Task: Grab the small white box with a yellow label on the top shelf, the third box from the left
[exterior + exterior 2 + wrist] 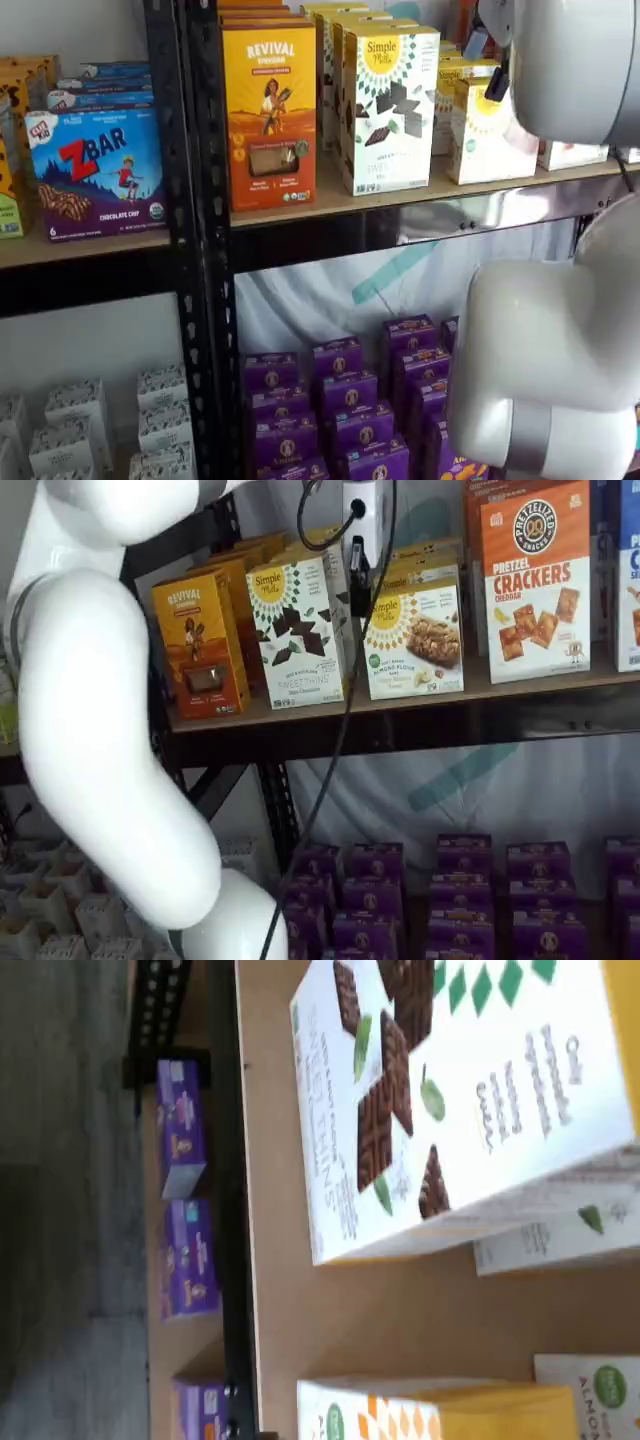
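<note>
- White arm (90, 730) filled the near foreground in both shelf views, between camera and rack.
- Tool (357, 555) hung in front of the top shelf (400, 725); white body and one black finger visible, above the gap between two boxes. Fingers seen side-on; spread wide apart, grasping nothing.
- Small white box (415, 640), yellow sunburst and green round mark on its front, stood on the top shelf just right of the tool, shorter than its neighbours.
- Taller Sweet Thins box (297, 630), dark chocolate-piece pattern, stood just to its left; orange Revival box (200, 645) further left.
- Pretzel Crackers box (537, 580) stood to its right.
- Purple boxes (450, 895) sat stacked on the shelf below.
</note>
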Motion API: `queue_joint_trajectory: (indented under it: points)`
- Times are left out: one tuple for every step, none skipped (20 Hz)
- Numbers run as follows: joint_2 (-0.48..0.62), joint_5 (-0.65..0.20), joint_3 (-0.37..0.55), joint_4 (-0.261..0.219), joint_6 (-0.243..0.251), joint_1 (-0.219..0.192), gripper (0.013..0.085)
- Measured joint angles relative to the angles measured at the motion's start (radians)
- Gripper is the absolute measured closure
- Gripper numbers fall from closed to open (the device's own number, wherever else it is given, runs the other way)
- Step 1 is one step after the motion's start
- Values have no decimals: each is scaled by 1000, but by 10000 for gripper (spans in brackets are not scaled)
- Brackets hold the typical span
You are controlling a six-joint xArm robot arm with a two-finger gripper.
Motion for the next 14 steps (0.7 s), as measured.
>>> queue_joint_trajectory:
  points:
    - [20, 6, -17, -14, 1, 4, 130]
    - [33, 10, -27, -24, 2, 7, 130]
    - [46, 11, -37, -37, 3, 12, 130]
    - [58, 9, -45, -45, 3, 15, 130]
    - [71, 5, -52, -51, 4, 19, 130]
    - [85, 10, -63, -61, 7, 23, 130]
    - [97, 13, -72, -72, 10, 29, 130]
    - [107, 13, -78, -83, 13, 35, 130]
    - [114, 11, -82, -98, 16, 42, 130]
    - [119, 9, -85, -113, 20, 50, 130]
    - [127, 13, -91, -129, 25, 57, 130]
    - [140, 29, -105, -151, 32, 67, 130]
    - [149, 42, -115, -167, 38, 74, 130]
    - [160, 61, -129, -186, 44, 82, 130]
